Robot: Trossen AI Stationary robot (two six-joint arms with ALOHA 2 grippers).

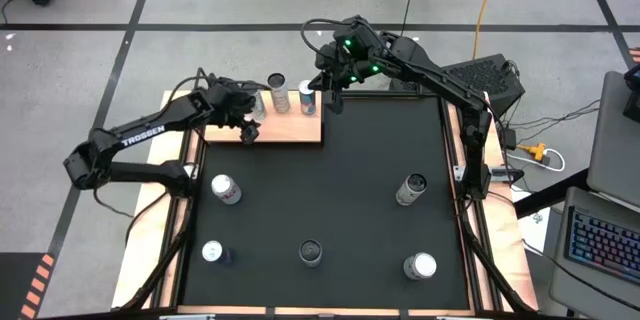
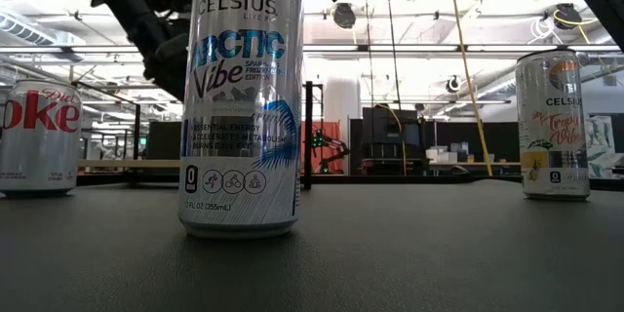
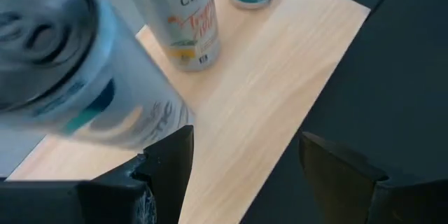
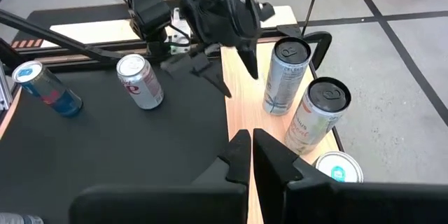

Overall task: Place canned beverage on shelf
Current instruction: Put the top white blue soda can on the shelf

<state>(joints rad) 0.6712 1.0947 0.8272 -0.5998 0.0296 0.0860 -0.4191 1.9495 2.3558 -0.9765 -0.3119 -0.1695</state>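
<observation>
The shelf [image 1: 290,130] is a light-wood board at the mat's far left, also seen in the left wrist view [image 3: 273,77]. Three cans stand upright on it: a silver-blue one [image 4: 287,77], a peach Celsius one [image 4: 315,115] and a teal-topped one [image 4: 336,168]. My left gripper [image 1: 250,125] hovers over the shelf's near part, open, with only bare wood between its fingers [image 3: 245,168]. A blurred can [image 3: 63,63] stands beside it, outside the fingers. My right gripper [image 1: 335,98] hangs shut [image 4: 250,150] high over the shelf's right end.
Several more cans are spread over the black mat: one standing at the left [image 1: 227,190], one standing at the near left [image 1: 212,251], a dark one near the middle [image 1: 311,251], two on the right [image 1: 411,189] [image 1: 421,266]. Thin black rods rise at the shelf's corners [image 4: 311,3].
</observation>
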